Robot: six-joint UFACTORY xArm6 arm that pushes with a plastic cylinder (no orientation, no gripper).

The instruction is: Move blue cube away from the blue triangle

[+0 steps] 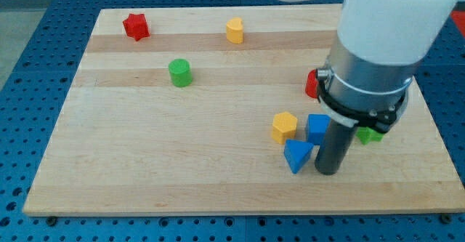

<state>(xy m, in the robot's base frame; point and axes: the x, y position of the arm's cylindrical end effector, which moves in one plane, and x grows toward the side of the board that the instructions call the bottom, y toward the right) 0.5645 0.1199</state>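
The blue cube (317,128) sits on the wooden board (182,147) at the view's right, just above the blue triangle (296,155), nearly touching it. My tip (328,171) rests on the board just right of the blue triangle and below the blue cube, close to both. The rod covers the cube's right edge.
A yellow hexagonal block (284,126) lies left of the blue cube. A red block (312,83) and a green block (370,134) are partly hidden by the arm. A green cylinder (179,73), a red star (135,26) and a yellow block (234,30) lie farther up-left.
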